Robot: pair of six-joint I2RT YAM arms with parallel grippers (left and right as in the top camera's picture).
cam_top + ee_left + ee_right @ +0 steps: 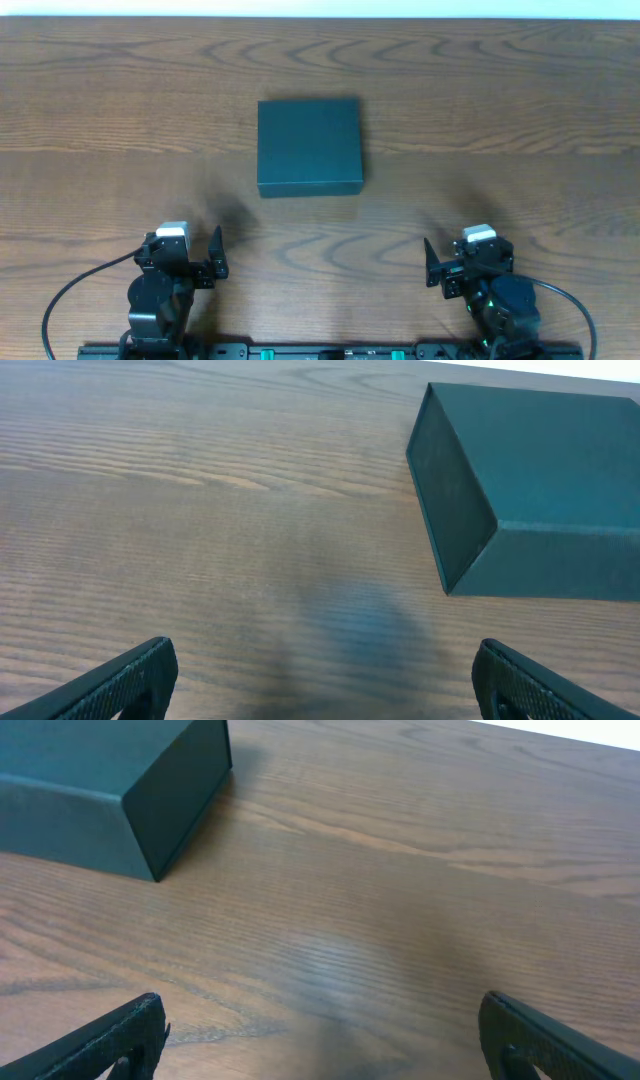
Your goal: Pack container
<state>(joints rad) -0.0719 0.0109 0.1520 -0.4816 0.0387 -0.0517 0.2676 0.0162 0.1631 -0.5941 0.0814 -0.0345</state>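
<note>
The container [309,146] is a dark, squarish box with its lid shut, lying flat in the middle of the wooden table. It shows at the upper right of the left wrist view [535,490] and at the upper left of the right wrist view [105,795]. My left gripper [203,257] sits near the front left edge, open and empty, its fingers [322,680] wide apart over bare wood. My right gripper [441,268] sits near the front right edge, open and empty, fingers [325,1040] wide apart. Both are well short of the box.
The wooden table [520,120] spreads around the box. A black cable [75,290] loops at the front left and another [575,300] at the front right. No snack packets or other items show.
</note>
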